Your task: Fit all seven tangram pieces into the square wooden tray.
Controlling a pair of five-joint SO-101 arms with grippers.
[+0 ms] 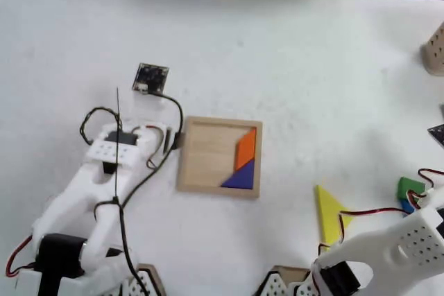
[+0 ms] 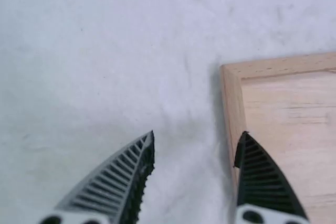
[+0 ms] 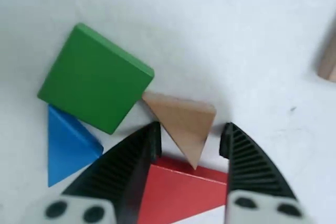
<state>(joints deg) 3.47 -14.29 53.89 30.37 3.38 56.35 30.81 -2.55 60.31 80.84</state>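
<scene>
A: Tan wooden triangle (image 3: 182,120) closest in, its narrow tip between the open fingers of the right gripper (image 3: 190,136). Nothing gripped yet.

B: Neighbours?

A: Crowded. Green wooden square (image 3: 94,77) touches the tan piece at one corner. Blue wooden triangle (image 3: 65,148) lies against the green. Red wooden piece (image 3: 181,190) sits under the gripper, at the tan tip. Can't tell whether tan overlaps red.

B: Left side?

A: Left gripper (image 2: 194,148) wide open, empty, low at a corner of the square wooden tray (image 2: 233,98). One finger is over the rim, the other over bare white table (image 2: 105,51).

B: Tray contents?

A: From the high view, an orange wooden piece (image 1: 246,149) and a violet-blue triangle (image 1: 241,177), both along the side away from the left arm. The rest is bare wood. Yellow wooden triangle (image 1: 329,211) lies on the table between tray and right arm.

B: Step in hand?

A: My read is a pick of the third piece, the tan one. Two are in, five out. The next move calls for closing squarely on tan without dragging green or red, then lifting clear and carrying it to the tray. The tip is a poor hold, so the grip may need to go deeper. Left gripper looks placed to steady the tray.
</scene>
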